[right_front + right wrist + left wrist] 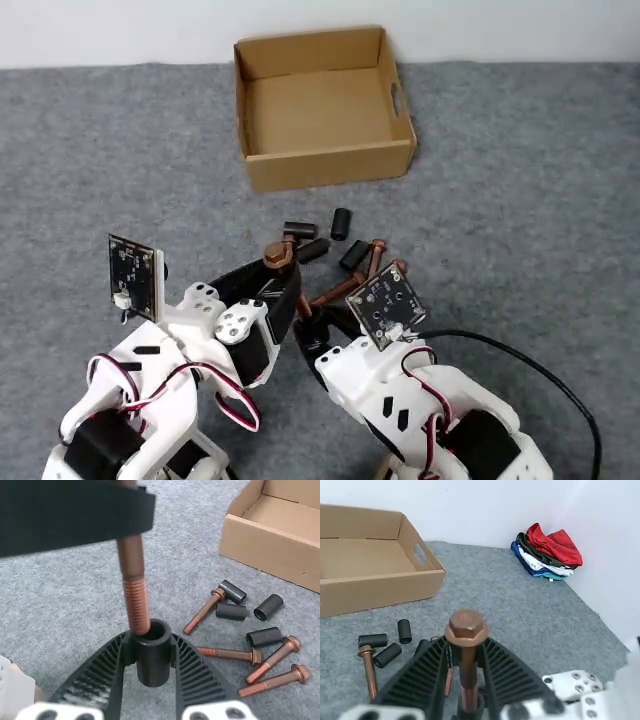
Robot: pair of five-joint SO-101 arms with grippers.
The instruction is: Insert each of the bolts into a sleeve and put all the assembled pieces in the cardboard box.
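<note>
Left claw [465,652] clamped on a bolt [466,630], right claw [150,647] clamped on a sleeve [152,667]. Bolt tip at sleeve mouth, first insertion barely begun. Cardboard box [325,168] empty. Four loose bolts [227,654] and four loose sleeves [264,636] wait on desk [520,180].

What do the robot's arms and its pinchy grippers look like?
The left arm and right arm are chunky white plastic with black motors. Thin red, white and black wires loop along them; a thick black cable trails from the right one. The left gripper and right gripper have black, ribbed, wedge-shaped fingers. Each wrist carries a small dark circuit board.
</note>
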